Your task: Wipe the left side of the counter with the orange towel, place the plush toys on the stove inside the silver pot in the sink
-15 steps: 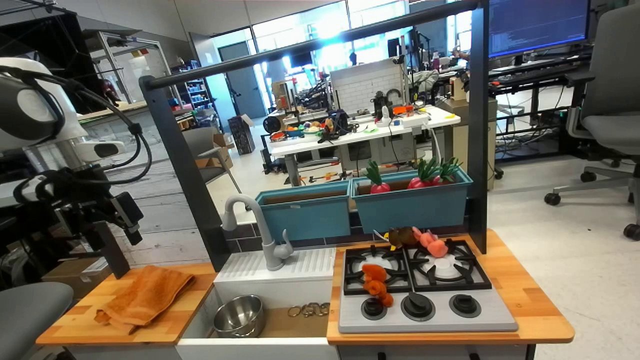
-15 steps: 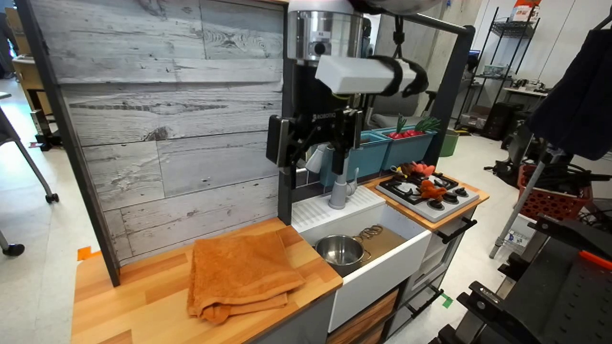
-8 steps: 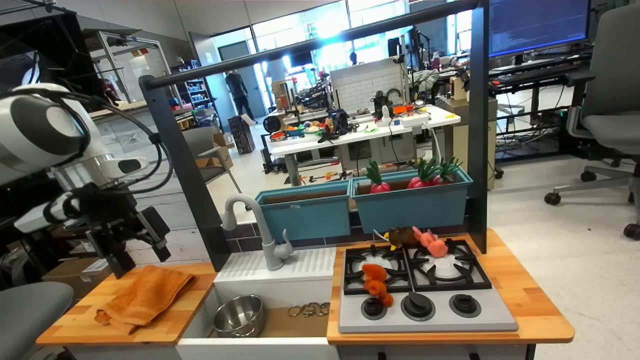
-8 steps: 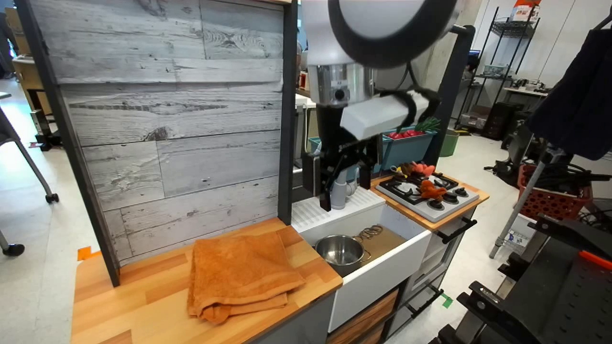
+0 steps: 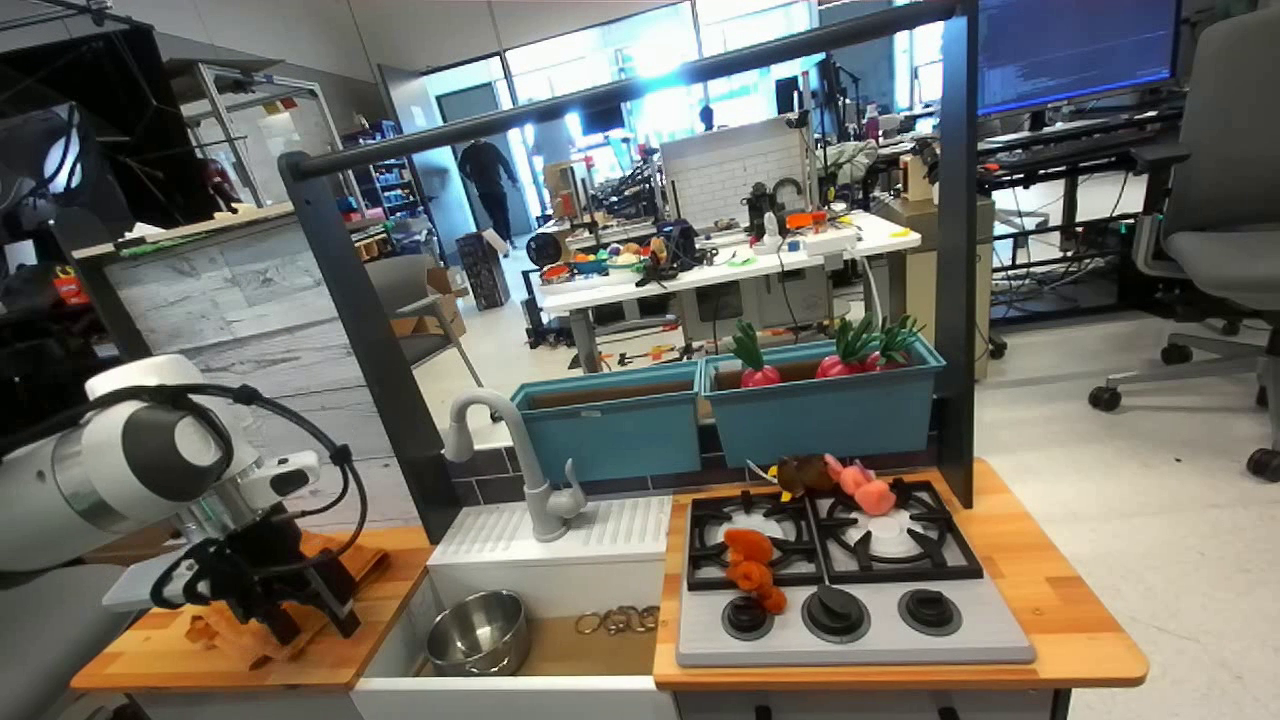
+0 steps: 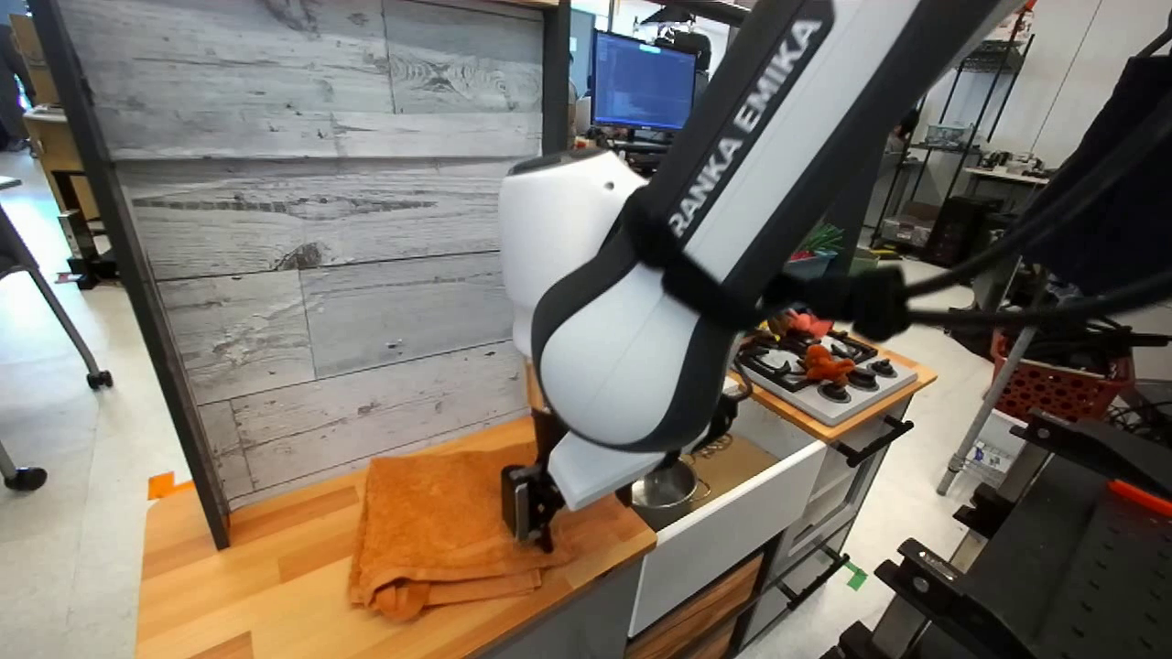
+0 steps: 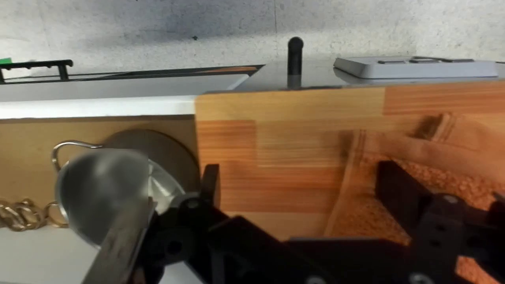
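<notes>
In an exterior view, orange and pink plush toys (image 5: 749,547) lie on the grey-white stove (image 5: 885,630), the round silver pot (image 5: 480,638) in the white sink (image 5: 540,690); in an exterior view, the rumpled orange towel (image 6: 430,513) lies on the wooden counter (image 6: 247,590); in the wrist view, the black gripper (image 7: 298,169), spread wide, holds nothing

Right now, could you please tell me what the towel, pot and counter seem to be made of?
Towel: cloth, probably cotton terry, matte, from its nubbly texture.
Pot: shiny metal, perhaps stainless steel, by its bright highlights.
Counter: smooth wood, apparently butcher block, by its grain and joined strips.
</notes>
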Robot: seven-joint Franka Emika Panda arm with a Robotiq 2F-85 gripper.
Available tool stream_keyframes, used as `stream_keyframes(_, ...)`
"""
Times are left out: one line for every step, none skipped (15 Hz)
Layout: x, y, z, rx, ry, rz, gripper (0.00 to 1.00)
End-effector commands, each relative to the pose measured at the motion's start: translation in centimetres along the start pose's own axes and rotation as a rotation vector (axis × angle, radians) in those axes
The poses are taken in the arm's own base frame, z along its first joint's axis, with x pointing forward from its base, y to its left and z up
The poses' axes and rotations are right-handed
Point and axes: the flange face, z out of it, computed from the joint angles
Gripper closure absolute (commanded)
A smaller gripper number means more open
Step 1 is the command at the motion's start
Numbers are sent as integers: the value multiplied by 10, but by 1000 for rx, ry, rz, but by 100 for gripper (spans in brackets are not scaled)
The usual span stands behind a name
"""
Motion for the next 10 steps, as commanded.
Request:
stream_keyframes(14,-30,5,75,67,14,0)
stream_keyframes(12,-33,-8,95,85,7,0)
stream_keyframes(9,-35,-19,110,97,6,0)
stream_keyframes(6,-34,-33,120,108,4,0)
stream_keyframes(2,-33,-47,127,112,2,0)
stream_keyframes(-2,-31,-59,142,118,3,0)
stream_keyframes(-7,-28,-74,151,121,-1,0)
stream_keyframes(-9,-26,-87,175,142,-16,0)
stream_keyframes(-8,-27,-98,202,179,-22,0)
stream_keyframes(-6,-30,-107,213,201,-29,0)
